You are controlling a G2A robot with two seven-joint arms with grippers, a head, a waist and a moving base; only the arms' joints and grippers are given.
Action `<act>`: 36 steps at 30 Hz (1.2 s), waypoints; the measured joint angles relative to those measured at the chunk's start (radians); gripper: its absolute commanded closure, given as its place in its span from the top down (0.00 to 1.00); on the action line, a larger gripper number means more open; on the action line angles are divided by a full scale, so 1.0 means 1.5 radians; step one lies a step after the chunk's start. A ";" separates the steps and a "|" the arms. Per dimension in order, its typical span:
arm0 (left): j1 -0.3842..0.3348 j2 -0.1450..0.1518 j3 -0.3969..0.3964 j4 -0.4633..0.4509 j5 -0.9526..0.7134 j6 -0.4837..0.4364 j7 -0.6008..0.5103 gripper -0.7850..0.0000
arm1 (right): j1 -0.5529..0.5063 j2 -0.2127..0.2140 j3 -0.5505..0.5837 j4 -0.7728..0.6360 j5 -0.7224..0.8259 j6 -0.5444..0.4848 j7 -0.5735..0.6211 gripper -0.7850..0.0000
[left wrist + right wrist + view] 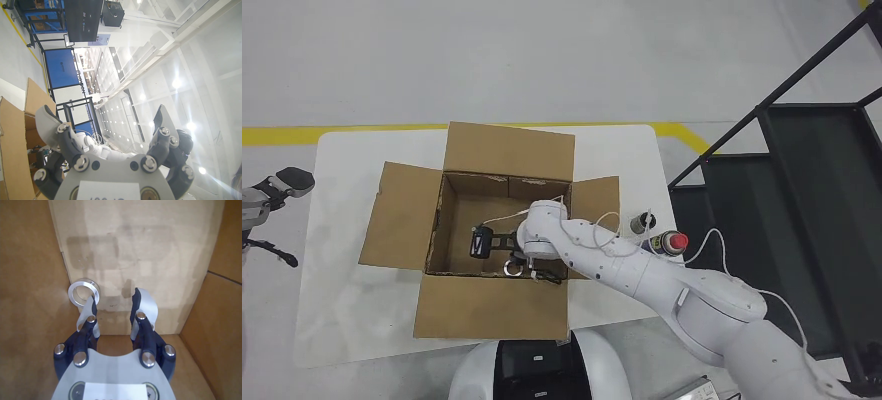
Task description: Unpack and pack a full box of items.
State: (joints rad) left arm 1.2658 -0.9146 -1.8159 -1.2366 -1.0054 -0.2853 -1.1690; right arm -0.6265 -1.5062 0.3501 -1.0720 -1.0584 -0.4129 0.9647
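Hanging inside the cardboard box [507,150], our right gripper [114,294] has its jaws apart — one finger [88,306] overlaps the metal ring [70,293] lying on the box floor by a wall. Our left gripper [103,108], jaws also apart, points upward.

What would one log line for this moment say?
right gripper: open, inside box; metal ring: on box floor; left gripper: open, beside table

Top view above box [509,150], right wrist close inside it, left wrist facing ceiling [170,56]
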 measured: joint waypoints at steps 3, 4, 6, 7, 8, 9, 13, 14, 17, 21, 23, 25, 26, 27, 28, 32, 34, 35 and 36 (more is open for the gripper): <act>0.000 0.000 0.000 0.000 0.000 0.000 0.000 1.00 | 0.005 -0.013 -0.005 0.023 0.005 -0.006 0.000 0.46; 0.000 0.000 0.000 0.000 0.000 0.000 0.000 1.00 | 0.006 -0.017 -0.007 0.029 0.006 -0.008 0.000 0.47; 0.000 0.000 0.000 0.000 0.000 0.000 0.000 1.00 | 0.008 -0.025 -0.011 0.040 0.008 -0.014 0.002 0.46; 0.000 0.000 0.000 0.000 0.000 0.000 0.000 1.00 | 0.009 -0.028 -0.013 0.044 0.009 -0.016 0.003 0.46; 0.000 0.000 0.000 0.000 0.000 0.000 0.000 1.00 | 0.009 -0.032 -0.014 0.049 0.009 -0.017 0.005 0.45; 0.000 0.000 0.000 0.000 0.000 0.000 0.000 1.00 | 0.009 -0.035 -0.016 0.051 0.009 -0.017 0.006 0.45; 0.000 0.000 0.000 0.000 0.000 0.000 0.000 1.00 | 0.008 -0.044 -0.019 0.053 0.006 -0.016 0.016 0.46; 0.000 0.000 0.000 0.000 0.000 0.000 0.000 1.00 | 0.007 -0.046 -0.019 0.052 0.005 -0.015 0.019 0.46; 0.000 0.000 0.000 0.000 0.000 0.000 0.000 1.00 | 0.004 -0.049 -0.019 0.056 0.001 -0.017 0.027 0.45; 0.000 0.000 0.000 0.000 0.000 0.000 0.000 1.00 | 0.001 -0.053 -0.017 0.068 -0.002 -0.024 0.029 0.38; 0.000 0.000 0.000 0.000 0.000 0.000 0.000 1.00 | -0.001 -0.054 -0.015 0.074 -0.005 -0.026 0.030 0.31; 0.000 0.000 0.000 0.000 0.000 0.000 0.000 1.00 | -0.002 -0.055 -0.014 0.078 -0.007 -0.027 0.031 0.00; 0.000 0.000 0.000 0.000 0.000 0.000 0.000 1.00 | -0.002 -0.056 -0.013 0.080 -0.010 -0.027 0.032 0.00; 0.000 0.000 0.000 0.000 0.000 0.000 0.000 1.00 | -0.003 -0.056 -0.012 0.081 -0.013 -0.025 0.032 0.00; 0.000 0.000 0.000 0.000 0.000 0.000 0.000 1.00 | -0.004 -0.056 -0.011 0.081 -0.016 -0.023 0.032 0.00; 0.000 0.000 0.000 0.000 0.000 0.000 0.000 1.00 | -0.008 -0.055 -0.005 0.070 -0.038 -0.006 0.030 0.00; 0.000 0.000 0.000 0.000 0.000 0.000 0.000 1.00 | -0.011 -0.052 0.000 0.060 -0.048 0.002 0.031 0.00; 0.000 0.000 0.000 0.000 0.000 0.000 0.000 1.00 | -0.014 -0.049 0.004 0.051 -0.055 0.008 0.032 0.00; 0.000 0.000 0.000 0.000 0.000 0.000 0.000 1.00 | -0.016 -0.046 0.008 0.043 -0.061 0.013 0.033 0.00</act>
State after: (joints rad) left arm 1.2658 -0.9146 -1.8159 -1.2366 -1.0054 -0.2853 -1.1690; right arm -0.6511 -1.5758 0.3618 -1.0082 -1.1496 -0.3929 1.0136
